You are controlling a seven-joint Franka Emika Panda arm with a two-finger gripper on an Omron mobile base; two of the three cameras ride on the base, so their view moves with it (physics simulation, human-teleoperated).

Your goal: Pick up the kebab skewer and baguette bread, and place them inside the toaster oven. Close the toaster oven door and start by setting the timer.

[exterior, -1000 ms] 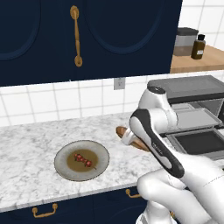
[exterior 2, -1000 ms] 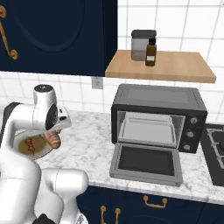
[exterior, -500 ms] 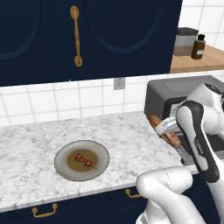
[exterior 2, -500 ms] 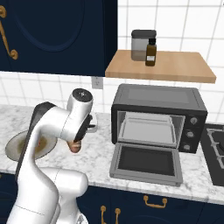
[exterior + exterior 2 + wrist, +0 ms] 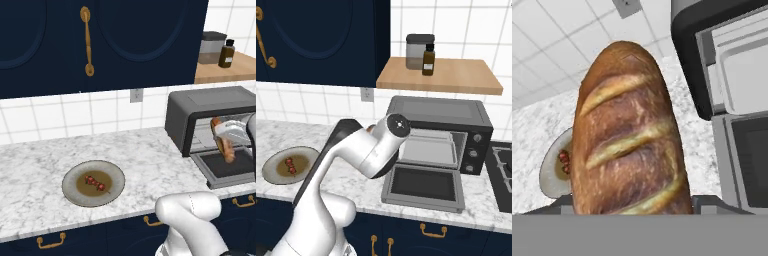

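One baguette [image 5: 223, 140] was clamped in the gripper [image 5: 231, 134], held in the air in front of the open mouth of the single toaster oven [image 5: 210, 107], above its dropped door [image 5: 226, 169]. In the hand view the loaf [image 5: 627, 135] loomed close. One kebab skewer [image 5: 95, 182] lay on one round plate [image 5: 113, 191], well apart from the oven to its left. The counter [image 5: 40, 165] was grey-veined white marble under white wall tiles and navy cabinets [image 5: 50, 40]. A wooden shelf [image 5: 456, 80] held one canister [image 5: 417, 51] and one brown bottle [image 5: 428, 60].
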